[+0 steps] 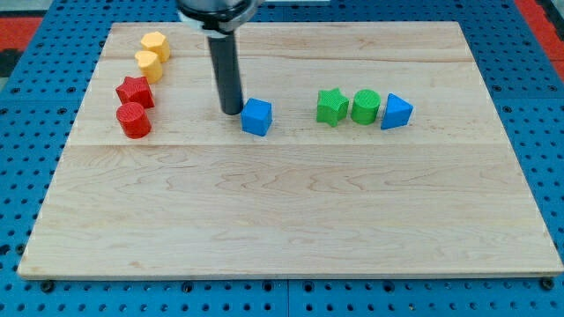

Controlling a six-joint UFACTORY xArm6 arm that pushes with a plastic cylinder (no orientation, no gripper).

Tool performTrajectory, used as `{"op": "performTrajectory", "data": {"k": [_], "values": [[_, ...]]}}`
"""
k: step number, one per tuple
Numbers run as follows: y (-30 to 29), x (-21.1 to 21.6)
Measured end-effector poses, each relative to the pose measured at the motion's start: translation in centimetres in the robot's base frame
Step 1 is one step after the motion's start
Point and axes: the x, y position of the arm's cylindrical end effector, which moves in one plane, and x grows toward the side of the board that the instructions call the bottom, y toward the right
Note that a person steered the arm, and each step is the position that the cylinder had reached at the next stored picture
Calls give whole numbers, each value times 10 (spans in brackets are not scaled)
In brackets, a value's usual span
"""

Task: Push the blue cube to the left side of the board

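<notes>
The blue cube (256, 116) sits on the wooden board (291, 211) a little left of the board's middle, in its upper half. My tip (232, 112) rests on the board just to the left of the cube, almost touching its left face. The dark rod rises from the tip to the view's top.
At the board's upper left stand a yellow hexagonal block (156, 44), a yellow heart (148, 64), a red star (135, 91) and a red cylinder (134, 120). To the cube's right are a green star (331, 106), a green cylinder (366, 106) and a blue triangular block (396, 112).
</notes>
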Motion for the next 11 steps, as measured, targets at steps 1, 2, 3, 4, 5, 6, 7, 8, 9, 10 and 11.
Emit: {"op": "performTrajectory", "data": {"k": [1, 2, 3, 4, 5, 6, 7, 8, 9, 10, 11], "values": [[27, -11], [49, -14], [56, 12], [47, 51], [64, 59], [9, 74], [-42, 69], [-85, 75], [-85, 98], [-102, 101], [-126, 101]]}}
